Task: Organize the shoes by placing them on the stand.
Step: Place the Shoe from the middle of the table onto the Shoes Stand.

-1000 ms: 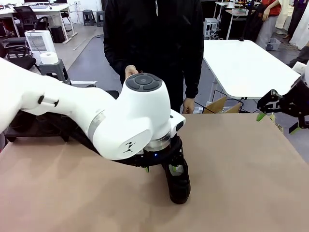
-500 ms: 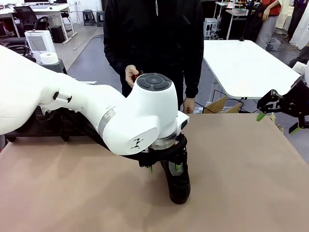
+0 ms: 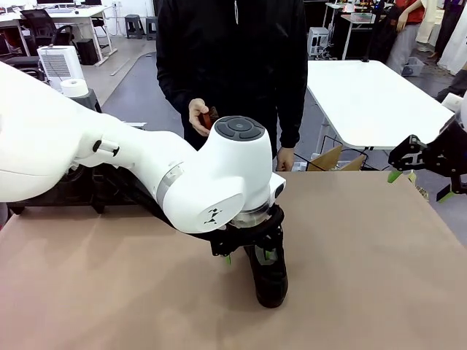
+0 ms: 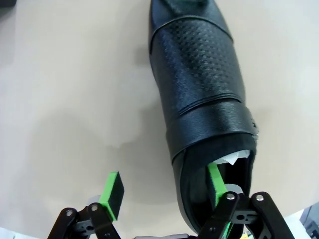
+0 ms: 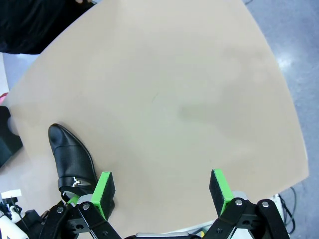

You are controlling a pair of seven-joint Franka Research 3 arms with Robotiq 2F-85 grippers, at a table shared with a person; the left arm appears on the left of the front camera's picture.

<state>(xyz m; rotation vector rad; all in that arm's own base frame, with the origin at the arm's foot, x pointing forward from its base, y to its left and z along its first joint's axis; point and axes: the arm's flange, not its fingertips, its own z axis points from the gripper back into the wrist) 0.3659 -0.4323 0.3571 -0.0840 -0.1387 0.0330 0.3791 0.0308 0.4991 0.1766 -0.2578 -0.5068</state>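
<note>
A glossy black shoe lies on the brown table, toe toward me. My left gripper is down at its heel end. In the left wrist view the shoe runs away from the left gripper, which is open. One green pad is inside the shoe's opening and the other pad is outside over the table, with the shoe's side wall between them. My right gripper hangs open and empty at the table's right edge. The black stand sits far left, largely hidden by my left arm.
A person in black stands at the far side, one hand holding a small reddish-brown brush. A cardboard box and a white table lie beyond. The right wrist view shows the shoe and wide bare tabletop above the right gripper.
My left arm has shifted a little to the right and settled lower over the shoe. The person's hand has kept the brush at about the same height. The shoe and right arm have not moved.
</note>
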